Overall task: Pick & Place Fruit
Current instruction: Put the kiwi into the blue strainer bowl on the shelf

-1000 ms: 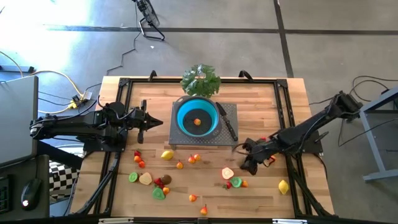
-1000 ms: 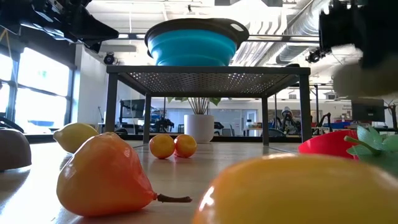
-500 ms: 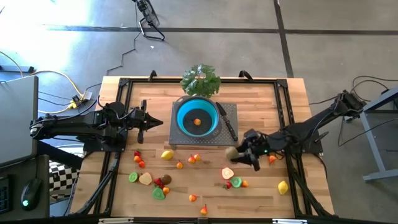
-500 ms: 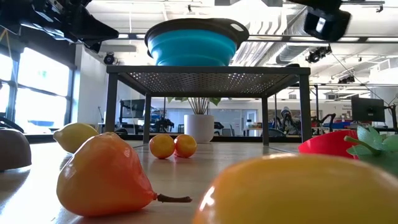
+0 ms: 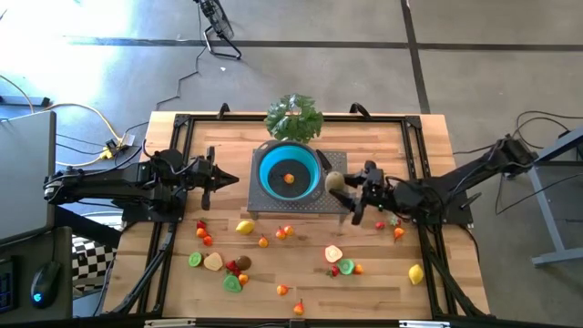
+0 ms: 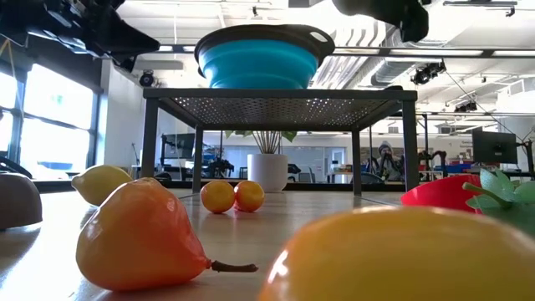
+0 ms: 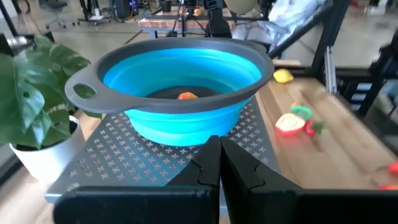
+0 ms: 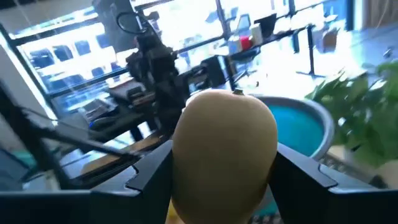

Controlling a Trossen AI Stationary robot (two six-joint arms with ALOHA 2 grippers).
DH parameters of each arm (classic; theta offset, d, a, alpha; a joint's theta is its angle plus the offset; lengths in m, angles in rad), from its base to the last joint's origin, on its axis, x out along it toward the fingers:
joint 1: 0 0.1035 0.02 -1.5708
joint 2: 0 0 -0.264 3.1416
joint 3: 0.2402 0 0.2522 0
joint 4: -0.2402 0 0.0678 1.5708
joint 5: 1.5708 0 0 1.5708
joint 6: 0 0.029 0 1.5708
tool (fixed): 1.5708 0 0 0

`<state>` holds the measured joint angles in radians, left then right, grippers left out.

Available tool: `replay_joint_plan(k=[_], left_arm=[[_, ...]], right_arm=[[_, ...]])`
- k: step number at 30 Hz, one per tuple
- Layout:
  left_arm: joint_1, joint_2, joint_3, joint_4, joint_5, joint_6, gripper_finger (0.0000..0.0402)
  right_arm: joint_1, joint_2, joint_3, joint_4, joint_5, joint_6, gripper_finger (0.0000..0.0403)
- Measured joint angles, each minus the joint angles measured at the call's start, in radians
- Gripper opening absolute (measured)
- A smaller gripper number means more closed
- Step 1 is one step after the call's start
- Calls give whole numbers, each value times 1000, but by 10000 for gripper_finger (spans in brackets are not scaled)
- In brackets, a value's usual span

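Tan and rounded, a toy fruit (image 8: pixel 224 152), perhaps a potato or pear, sits clamped in the right gripper (image 5: pixel 339 185), raised just beside the blue bowl (image 5: pixel 273 173) on the metal rack (image 5: pixel 332 202). One orange fruit (image 5: pixel 289 179) lies inside the bowl. Other fruits (image 5: pixel 333 254) are scattered over the wooden table (image 5: pixel 383 137). The left gripper (image 5: pixel 230 178) waits beside the rack, fingers clenched empty.
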<state>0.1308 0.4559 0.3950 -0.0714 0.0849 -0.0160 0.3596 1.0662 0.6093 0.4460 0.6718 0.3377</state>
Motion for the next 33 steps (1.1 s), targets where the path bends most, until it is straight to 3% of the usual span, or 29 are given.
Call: replay_joint_plan(k=[5,13,17,25,33], left_arm=[[0,0,0,1,0,-41,0],[0,0,0,-2,0,-41,0],[0,0,0,-7,0,-42,0],[0,0,0,-6,0,-42,0],[0,0,0,-7,0,-36,0]], right_arm=[[-50,60,1,152,0,-73,215],[-152,177,122,154,-61,-143,215],[-196,238,220,69,-106,-192,215],[-278,325,452,-294,-120,-146,215],[-368,438,612,-417,-341,-158,215]])
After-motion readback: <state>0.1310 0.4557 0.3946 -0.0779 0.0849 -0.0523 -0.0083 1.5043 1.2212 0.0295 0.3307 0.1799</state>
